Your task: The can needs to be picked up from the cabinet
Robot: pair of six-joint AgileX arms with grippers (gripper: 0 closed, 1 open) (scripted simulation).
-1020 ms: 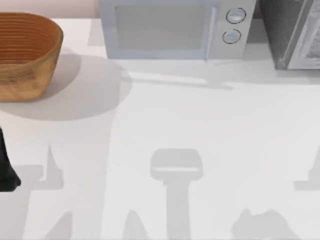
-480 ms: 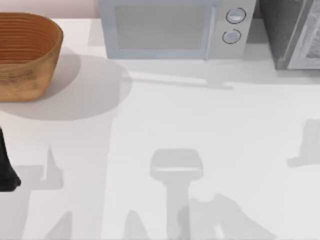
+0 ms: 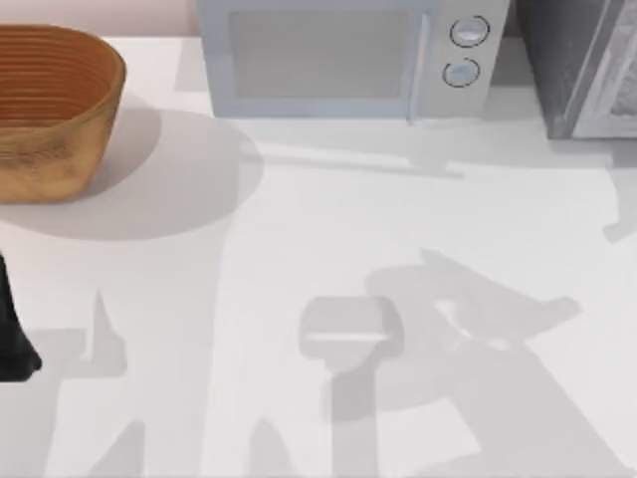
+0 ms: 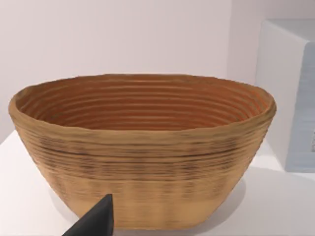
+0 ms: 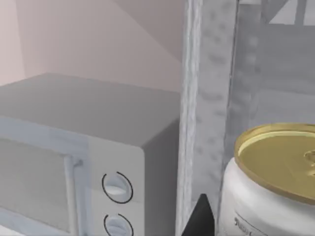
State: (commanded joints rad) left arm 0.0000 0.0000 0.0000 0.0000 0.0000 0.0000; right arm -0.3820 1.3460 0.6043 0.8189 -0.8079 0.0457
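White can [image 5: 268, 196] (gold-lidded) is held upright by right gripper in front of cabinet [image 5: 211, 98].

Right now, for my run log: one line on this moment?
phase: carry | right gripper holding can outside cabinet | can upright, grasped | left gripper parked by basket

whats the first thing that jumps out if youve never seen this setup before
Most likely the big woven basket at the table's back left, with the left gripper's dark fingertip just in front of it in the left wrist view. Next, the white microwave along the back edge. In the right wrist view a white can with a gold lid is held upright by the right gripper in front of the grey cabinet.
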